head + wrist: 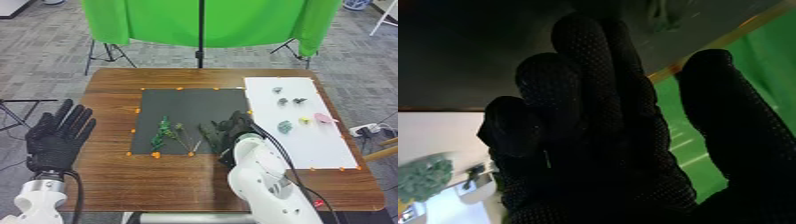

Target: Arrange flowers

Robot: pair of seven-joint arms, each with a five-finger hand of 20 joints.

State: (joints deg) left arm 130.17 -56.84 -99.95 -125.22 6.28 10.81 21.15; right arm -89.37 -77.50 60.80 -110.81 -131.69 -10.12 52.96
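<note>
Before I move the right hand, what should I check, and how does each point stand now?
1. Left hand away from the dark sheet: ok, out to its left.
2. Right hand open: ok, thumb apart from the fingers.
3. Right hand off the nearest green stem: cannot tell, they are very close.
4. Pink flower and yellow flower on the white sheet: ok.
5. Those two flowers together with the stems: not ok, separate sheets.
</note>
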